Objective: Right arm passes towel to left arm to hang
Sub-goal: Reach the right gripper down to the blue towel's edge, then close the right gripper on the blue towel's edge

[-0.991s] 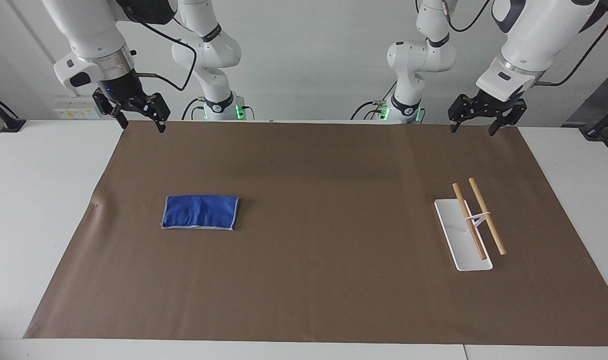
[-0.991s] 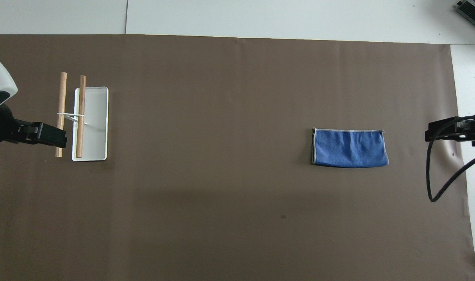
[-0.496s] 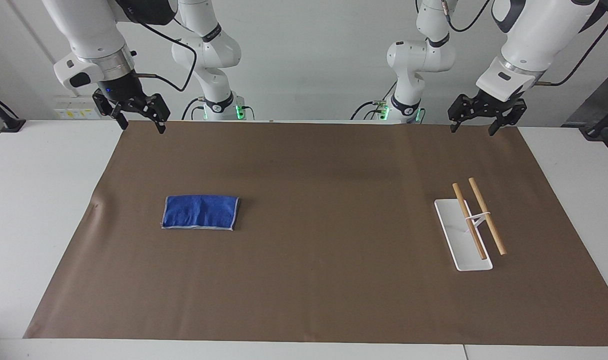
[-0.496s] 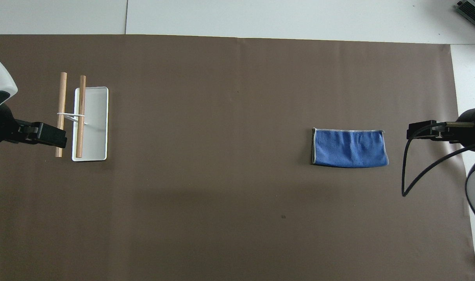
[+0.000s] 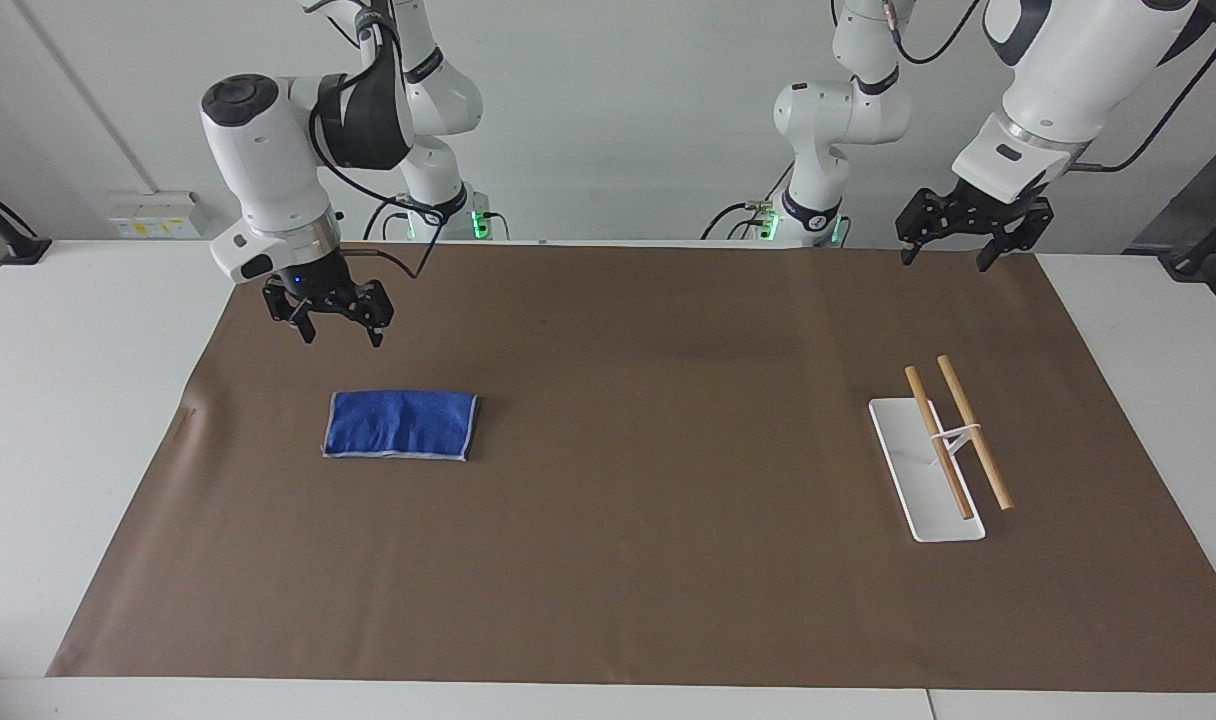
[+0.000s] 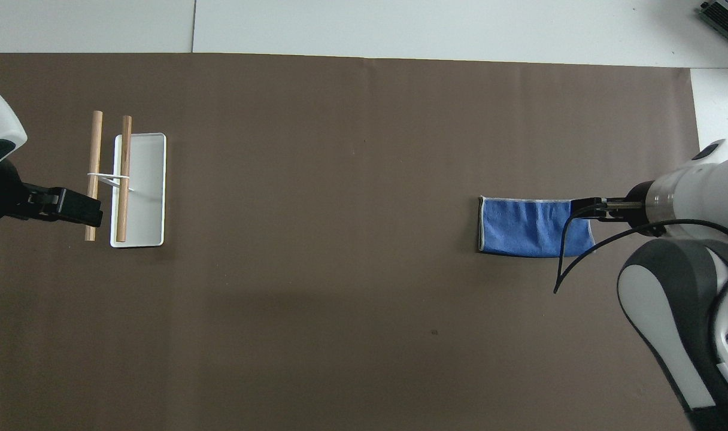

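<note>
The blue towel [image 5: 400, 425] lies folded flat on the brown mat, toward the right arm's end of the table; it also shows in the overhead view [image 6: 528, 227]. My right gripper [image 5: 339, 335] is open and empty, in the air well above the towel's end, apart from it; in the overhead view the right gripper [image 6: 585, 209] covers that end. My left gripper [image 5: 946, 256] is open and empty, held high over the mat's edge by the robots, where the left arm waits; it shows in the overhead view [image 6: 79, 209] too.
A white tray-like rack base [image 5: 926, 480] carries two wooden rods [image 5: 973, 432] on a white bracket, toward the left arm's end; the rack also shows in the overhead view [image 6: 142, 191]. The brown mat [image 5: 648, 500] covers most of the white table.
My right arm has swung down and inward, bringing its open gripper from the mat's edge to well above the towel's end. The towel and left arm have not moved.
</note>
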